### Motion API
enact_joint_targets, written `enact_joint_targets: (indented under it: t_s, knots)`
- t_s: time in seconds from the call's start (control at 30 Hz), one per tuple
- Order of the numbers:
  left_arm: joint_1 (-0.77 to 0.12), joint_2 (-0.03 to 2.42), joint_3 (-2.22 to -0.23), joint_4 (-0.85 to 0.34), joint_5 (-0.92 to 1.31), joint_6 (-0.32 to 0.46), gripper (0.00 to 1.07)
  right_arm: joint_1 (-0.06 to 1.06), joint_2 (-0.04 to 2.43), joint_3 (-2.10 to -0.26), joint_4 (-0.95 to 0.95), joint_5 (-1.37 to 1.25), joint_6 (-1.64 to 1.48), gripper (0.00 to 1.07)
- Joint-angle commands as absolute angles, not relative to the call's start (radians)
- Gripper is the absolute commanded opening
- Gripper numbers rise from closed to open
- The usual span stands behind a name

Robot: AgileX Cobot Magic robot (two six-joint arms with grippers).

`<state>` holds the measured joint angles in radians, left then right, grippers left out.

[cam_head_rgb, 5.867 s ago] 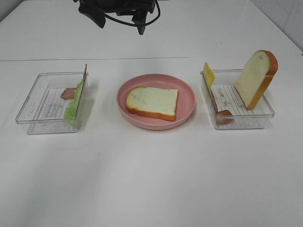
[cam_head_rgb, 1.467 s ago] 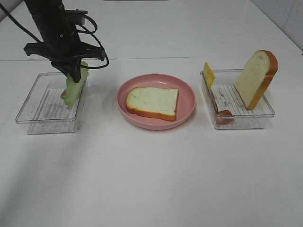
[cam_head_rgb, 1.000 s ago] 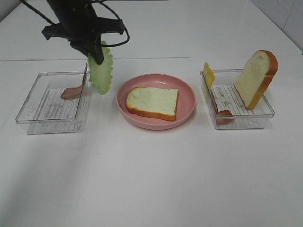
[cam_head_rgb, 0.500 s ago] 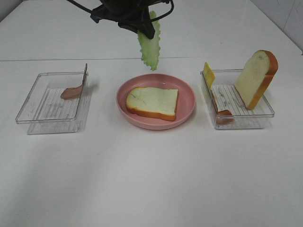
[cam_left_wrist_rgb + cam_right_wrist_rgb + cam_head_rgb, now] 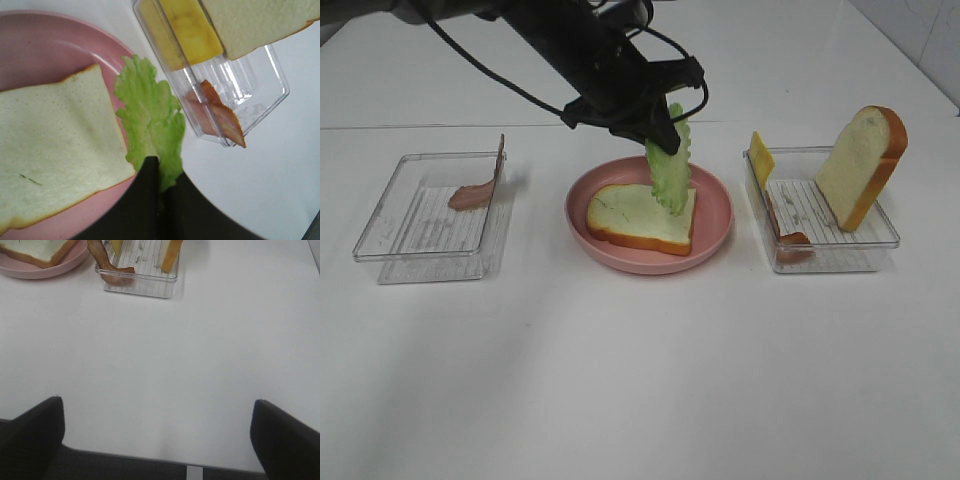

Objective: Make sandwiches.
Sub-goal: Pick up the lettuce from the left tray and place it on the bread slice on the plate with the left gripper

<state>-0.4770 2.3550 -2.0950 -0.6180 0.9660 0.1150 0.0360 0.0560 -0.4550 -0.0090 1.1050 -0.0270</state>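
hanging from the left gripper (image 5: 665, 132), which is clenched on its top edge, the lettuce (image 5: 671, 178) dangles over the far right corner of the bread (image 5: 638, 215) on the plate (image 5: 718, 222). whether its lower tip touches the bread i cannot tell. the left wrist view puts most of the leaf beside the bread's edge, over the plate, not yet square on the bread.

the leaf looks thin, light and floppy, so it should drape and fold where it lands. a pinch at one edge, as now, suits it, and it likely needs laying flat rather than dropping. the second slice (image 5: 861, 165) leans upright in the right tray (image 5: 835, 262). it looks light and spongy, best taken across its crust near the top. cheese (image 5: 761, 158) and bacon (image 5: 788, 240) stand thin against that tray's wall, offering only edges to pinch.

more bacon (image 5: 472, 194) lies in the left tray (image 5: 420, 268); one strip or two is hard to tell. the leaf hides a short stretch of the plate's far rim, and the left gripper's near tip shows in front of the leaf. the right gripper (image 5: 157, 402) is outside the high view. its wrist view shows it spread wide, grasping nothing, above the bench (image 5: 160, 340).
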Motion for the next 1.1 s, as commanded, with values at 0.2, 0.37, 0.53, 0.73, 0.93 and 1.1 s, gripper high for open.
enact_joint_targets:
  t_s: [0.2, 0.37, 0.53, 0.73, 0.93, 1.1]
  knots:
    - [-0.449, 2.449, -2.099, -0.651, 0.984, 0.138, 0.0, 0.036, 0.053, -0.454, -0.006, 1.101, -0.027, 0.99]
    - [-0.43, 2.464, -2.099, -0.62, 0.983, 0.138, 0.0, 0.036, 0.053, -0.454, -0.006, 1.101, -0.027, 0.99]
    - [-0.434, 2.464, -2.099, -0.535, 0.955, 0.138, 0.0, 0.036, 0.053, -0.454, -0.006, 1.101, -0.027, 0.99]
    - [-0.443, 2.465, -2.099, -0.53, 0.909, 0.155, 0.0, 0.036, 0.053, -0.454, -0.006, 1.101, -0.027, 0.99]
    - [-0.466, 2.469, -2.099, -0.529, 0.888, 0.204, 0.0, 0.036, 0.053, -0.454, -0.006, 1.101, -0.027, 0.99]
    - [-0.473, 2.468, -2.102, -0.473, 0.884, 0.191, 0.47, 0.036, 0.053, -0.454, -0.006, 1.101, -0.027, 0.99]
